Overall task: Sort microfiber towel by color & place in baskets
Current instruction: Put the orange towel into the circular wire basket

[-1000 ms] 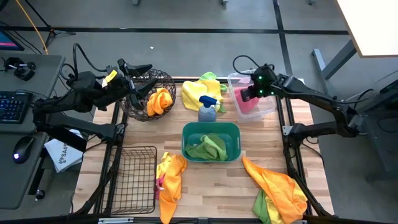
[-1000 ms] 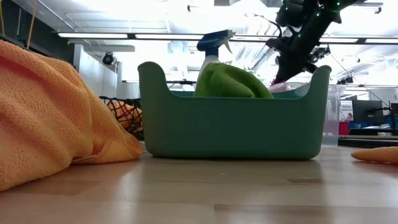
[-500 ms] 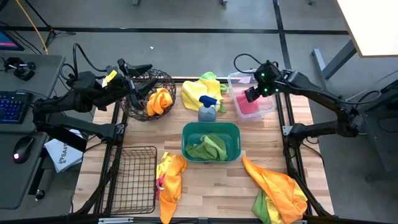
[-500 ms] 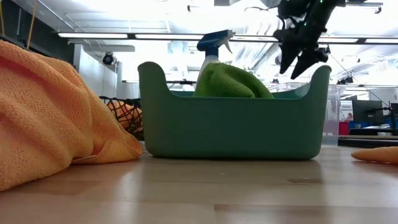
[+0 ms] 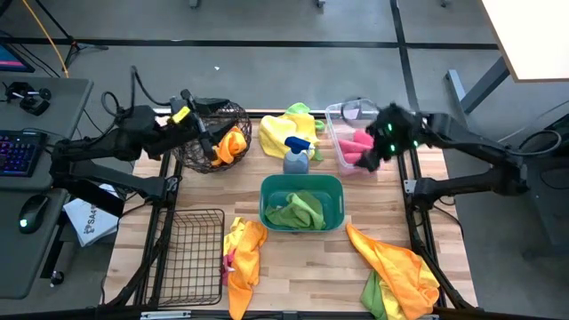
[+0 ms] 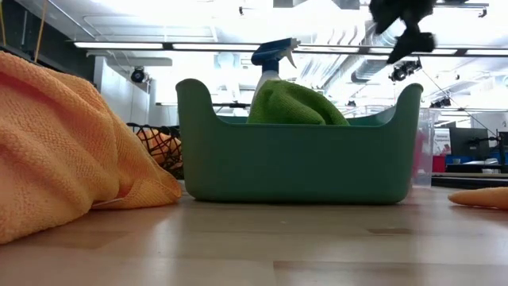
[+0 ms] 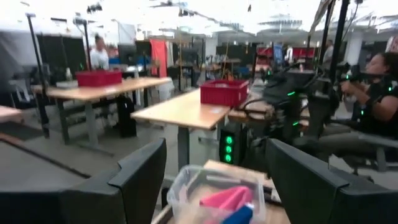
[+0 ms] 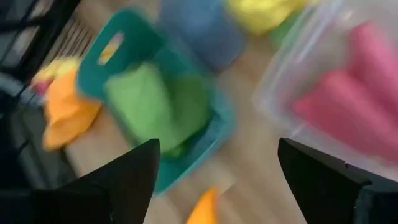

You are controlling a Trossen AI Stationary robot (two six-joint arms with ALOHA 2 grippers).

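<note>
Towels: pink ones [image 5: 354, 144] are seen in the clear bin [image 5: 336, 114] at the table's far right corner; green ones [image 5: 296, 210] in the teal tub [image 5: 300, 183] at mid-table; an orange one [image 5: 229, 144] in the round wire basket [image 5: 233, 112] at the far left; a yellow heap [image 5: 286, 129] lies loose at the far edge, a yellow-orange heap [image 5: 242, 253] at the near edge, and an orange-green heap [image 5: 400, 271] at the near right corner.
Right gripper [image 5: 369, 156]: held just over the clear bin's near side, fingers spread wide, nothing gripped.
Left gripper [image 5: 210, 140]: held over the round wire basket, fingers part open, nothing held.
Step in hand: judged to be the fetching of a fresh towel, the pink ones being already binned.
How done well: one towel alone should be pinched near its middle and lifted clear of its heap, so that no second colour is dragged along; the spray bottle [image 5: 296, 156] beside the yellow heap should be left unknocked.
Rectangular wire basket [image 5: 190, 256]: stands at the near left corner; no towel is made out in it, so yellow is judged its likely colour.
Hidden: how many towels each heap holds cannot be told.
Cut off: the near heaps run past the picture's edge; in the low view the orange towel [image 6: 63, 151] masks the left side.
Hard to make out: both right-arm views are smeared.
</note>
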